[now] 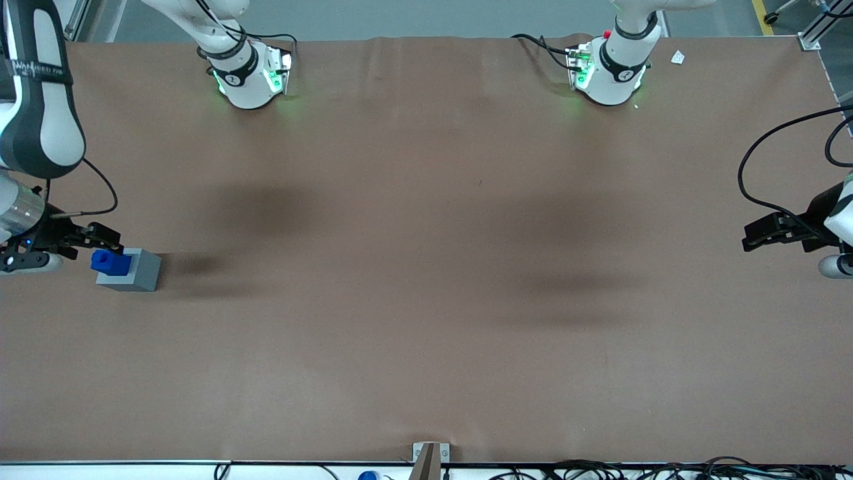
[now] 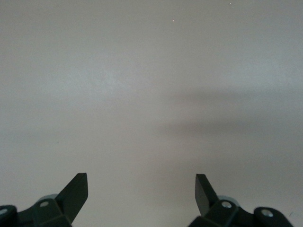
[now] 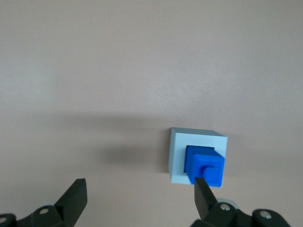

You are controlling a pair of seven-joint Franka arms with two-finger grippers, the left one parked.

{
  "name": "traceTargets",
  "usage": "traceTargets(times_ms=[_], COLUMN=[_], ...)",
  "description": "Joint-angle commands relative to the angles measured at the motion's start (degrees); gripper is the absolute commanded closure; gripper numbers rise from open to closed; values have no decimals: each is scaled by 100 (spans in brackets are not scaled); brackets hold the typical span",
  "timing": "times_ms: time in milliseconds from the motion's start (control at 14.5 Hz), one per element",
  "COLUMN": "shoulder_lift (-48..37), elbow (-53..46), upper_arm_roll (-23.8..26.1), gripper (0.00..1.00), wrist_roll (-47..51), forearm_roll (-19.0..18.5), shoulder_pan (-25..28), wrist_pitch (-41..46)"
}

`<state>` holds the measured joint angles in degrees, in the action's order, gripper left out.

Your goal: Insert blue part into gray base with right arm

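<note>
On the gray base (image 3: 196, 156), bright-blue part (image 3: 204, 167) seated in recess, stub up; gripper (image 3: 137, 198) above, wide open, empty

The bench (image 1: 426, 267) was covered edge to edge in a plain brown sheet, with a few soft shadows across it. The only loose thing sitting directly on it was the gray base (image 1: 136, 275), way over at the working arm's end, with the blue part (image 1: 110, 262) stuck upright in its top recess. The right arm's claw (image 1: 100, 239) hung well above that block, fingers spread apart, not gripping anything. Both arm pedestals (image 1: 250, 90) stood on the bench too.
</note>
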<state>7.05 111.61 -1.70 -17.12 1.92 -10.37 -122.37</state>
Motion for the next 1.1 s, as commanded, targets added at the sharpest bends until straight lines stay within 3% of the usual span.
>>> traceTargets(times_ms=[0,275,757,1032], shoulder_lift=[-406,-845,-1583,-1593], elbow=[151,133,-121,-762], upper_arm_roll=[-24,-24,-15,-6], gripper=[0,0,0,0], wrist_roll=[488,1131,1228,1228], forearm_roll=[72,63,63,63], shoulder_pan=[341,781,808,817], wrist_pitch=[283,723,1391,2234])
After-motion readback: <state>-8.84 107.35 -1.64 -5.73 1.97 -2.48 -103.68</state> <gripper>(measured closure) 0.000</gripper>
